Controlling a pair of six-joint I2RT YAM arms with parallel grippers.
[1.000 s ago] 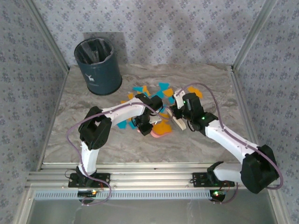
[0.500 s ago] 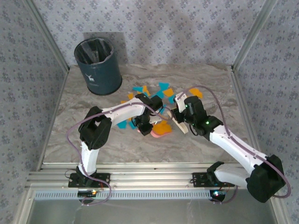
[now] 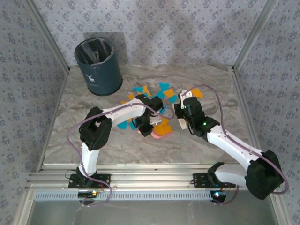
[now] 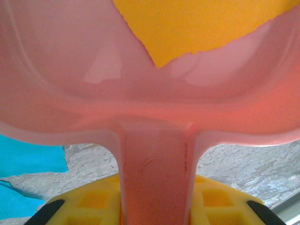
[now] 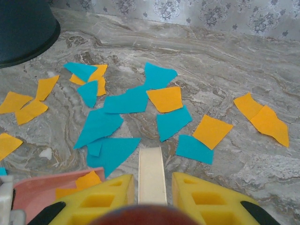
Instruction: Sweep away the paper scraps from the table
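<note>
Turquoise and orange paper scraps (image 5: 126, 101) lie scattered on the marble table (image 5: 225, 61), in the top view at the table's middle back (image 3: 164, 89). My left gripper (image 4: 154, 206) is shut on the handle of a pink dustpan (image 4: 70, 70), which holds an orange scrap (image 4: 197, 23). From above, the dustpan (image 3: 159, 134) rests just in front of the scraps, with the left gripper (image 3: 146, 127) at its left. My right gripper (image 5: 152, 187) is shut on a cream brush (image 5: 151, 168), whose tip points at the scraps. It stands right of the dustpan (image 3: 184, 117).
A dark blue bin (image 3: 98, 65) stands at the back left of the table; its edge shows in the right wrist view (image 5: 23, 28). Aluminium rails (image 3: 140, 171) border the table. Patterned walls close in the back and sides.
The right arm has shifted slightly and the brush has swung a little away from the dustpan. The left arm and the dustpan have stayed put.
</note>
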